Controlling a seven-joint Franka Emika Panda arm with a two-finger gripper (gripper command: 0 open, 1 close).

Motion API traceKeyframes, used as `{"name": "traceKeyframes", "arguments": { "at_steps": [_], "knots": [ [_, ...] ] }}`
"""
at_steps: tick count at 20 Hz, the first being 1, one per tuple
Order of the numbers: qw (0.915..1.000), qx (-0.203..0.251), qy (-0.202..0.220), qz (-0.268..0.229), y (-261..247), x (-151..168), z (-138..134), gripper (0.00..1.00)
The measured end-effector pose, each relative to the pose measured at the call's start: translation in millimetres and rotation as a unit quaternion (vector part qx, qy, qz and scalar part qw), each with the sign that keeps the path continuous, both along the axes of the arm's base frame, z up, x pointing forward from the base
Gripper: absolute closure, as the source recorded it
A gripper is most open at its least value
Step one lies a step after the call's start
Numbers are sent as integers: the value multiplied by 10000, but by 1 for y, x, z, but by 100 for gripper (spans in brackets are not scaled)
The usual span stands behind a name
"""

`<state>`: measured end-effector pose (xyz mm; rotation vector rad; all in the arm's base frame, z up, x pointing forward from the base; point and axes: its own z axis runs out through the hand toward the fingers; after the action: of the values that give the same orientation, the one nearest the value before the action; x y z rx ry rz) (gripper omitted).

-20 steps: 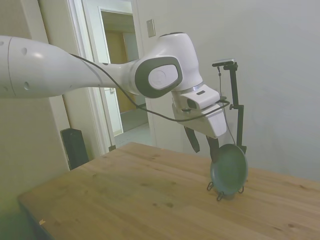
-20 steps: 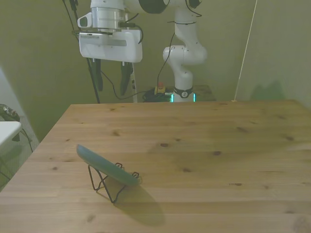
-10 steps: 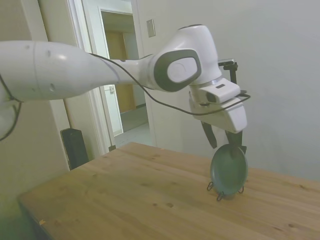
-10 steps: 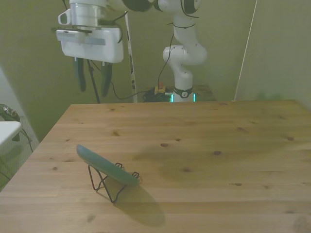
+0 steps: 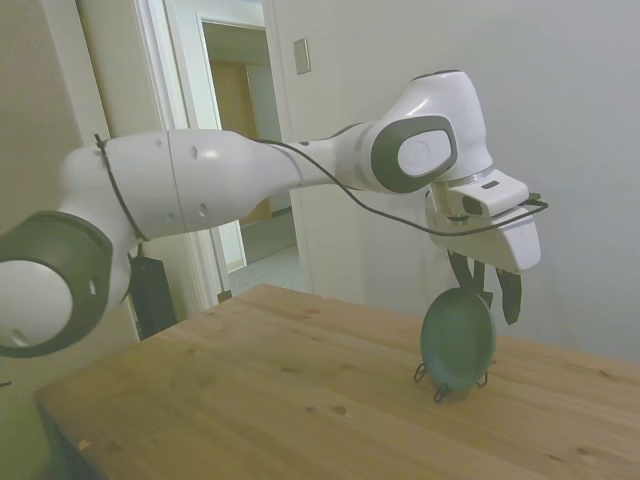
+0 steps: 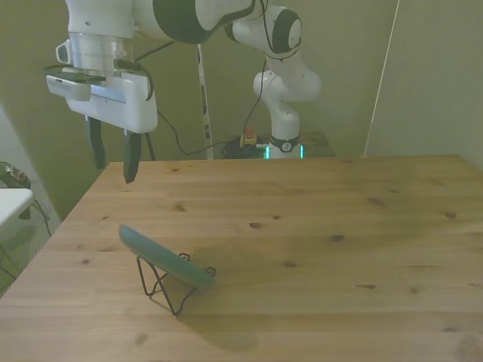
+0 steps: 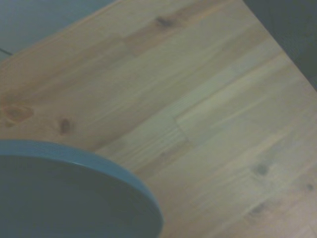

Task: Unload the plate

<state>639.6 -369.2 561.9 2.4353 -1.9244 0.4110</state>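
One plate, dull teal-green and round, leans tilted in a thin black wire stand on the wooden table. In the front view it sits toward the near edge on the front view's left, its upper rim pointing to that left side and its lower edge caught in the stand's small hooks. From the side view the plate shows its shallow hollow face, propped nearly upright, with the stand's feet resting on the table.

The white arm's gripper hangs above the table's far left corner in the front view, well apart from the plate and farther from the camera than it. Its jaws point downward and stand apart with a clear gap between the two dark fingers, holding nothing. In the side view the gripper overlaps the plate's top rim in the picture, but the front view shows no contact.

Close up, the wrist view catches a curved piece of the plate's rim against bare wood grain, somewhat blurred.
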Motion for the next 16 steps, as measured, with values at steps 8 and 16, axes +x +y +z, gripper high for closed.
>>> {"name": "traceKeyframes", "arguments": {
  "at_steps": [8,16],
  "knots": [
    [9830,-382,292,1769,18,44,-20,0],
    [9624,-809,387,2566,28,64,-34,0]
  ]
}}
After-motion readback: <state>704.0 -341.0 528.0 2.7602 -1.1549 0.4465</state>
